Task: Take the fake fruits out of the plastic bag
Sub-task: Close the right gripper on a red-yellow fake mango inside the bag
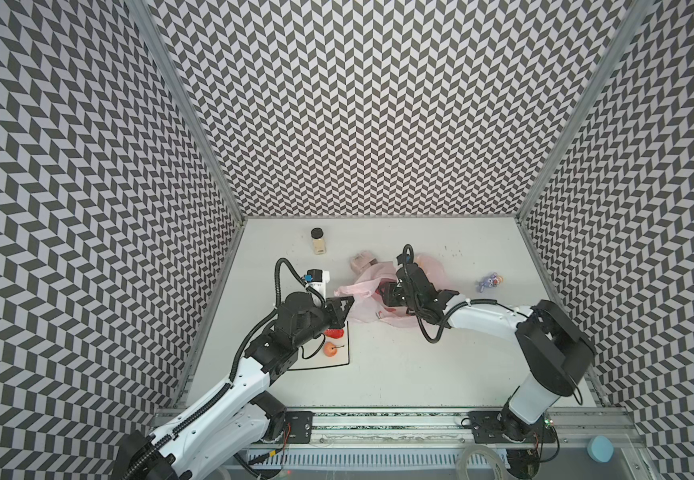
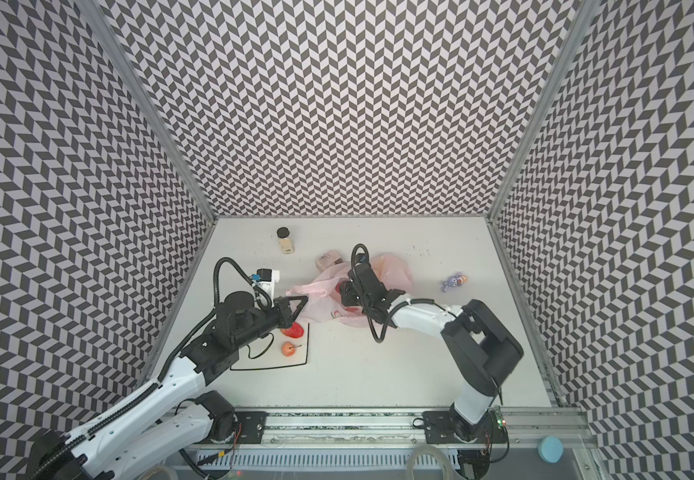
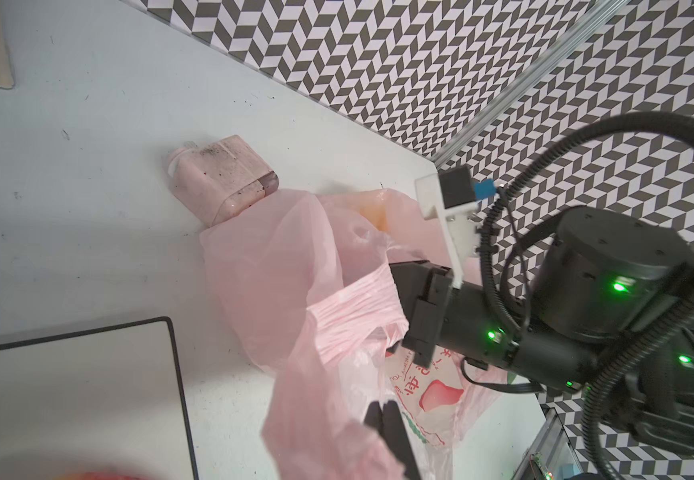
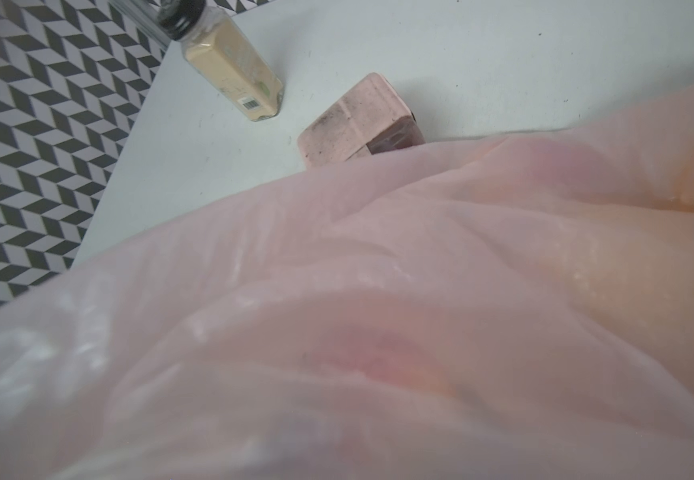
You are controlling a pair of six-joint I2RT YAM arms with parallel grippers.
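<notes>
Centrally on the table [image 1: 420, 374], shows limp, seemingly featherlight plastic bag [image 1: 364, 316] with handle clamped in left gripper [image 1: 349, 300], right gripper [image 1: 386, 296] buried in its mouth (jaw state untellable); suggests pinching the hard, slick fake fruits [image 3: 372, 214] inside around their middles.

The plastic bag [image 3: 316, 307] bears red lettering [image 3: 411, 380], partly readable.
</notes>
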